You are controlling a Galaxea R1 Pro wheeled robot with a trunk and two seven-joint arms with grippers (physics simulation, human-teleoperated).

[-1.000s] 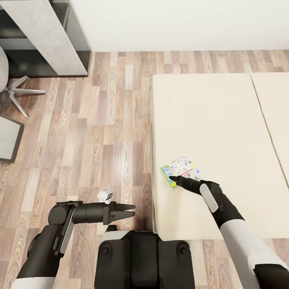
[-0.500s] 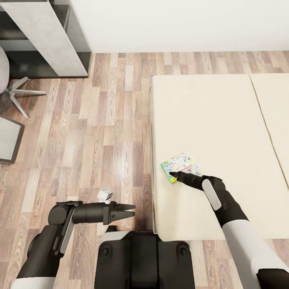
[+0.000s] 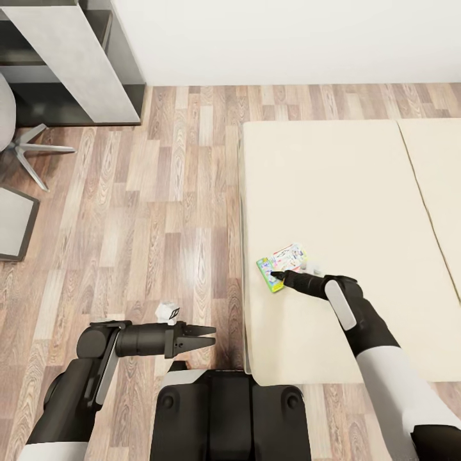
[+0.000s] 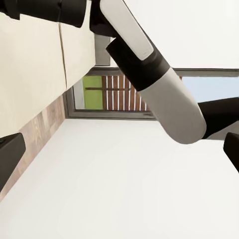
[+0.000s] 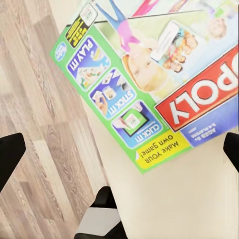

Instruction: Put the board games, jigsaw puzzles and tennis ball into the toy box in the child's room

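Note:
One board game, a flat box with a white, green and yellow printed lid, lies on the bed close to its left edge. My right gripper hovers at the box's near corner. The right wrist view has the board game straight ahead, and the right gripper is open with its fingertips spread wide to either side. I cannot tell whether they touch the box. My left gripper is held over the floor, open and holding nothing. The table stands at the far left; the toy box is out of view.
A chair's star base and a grey panel stand at the left. Wood-plank floor runs between the table and the bed. A small white object sits by my left arm. A white wall closes the far side.
My right forearm has swung to the right while its fingertips stayed at the board game's near corner. The box has shifted slightly away from me. The left arm has not moved.

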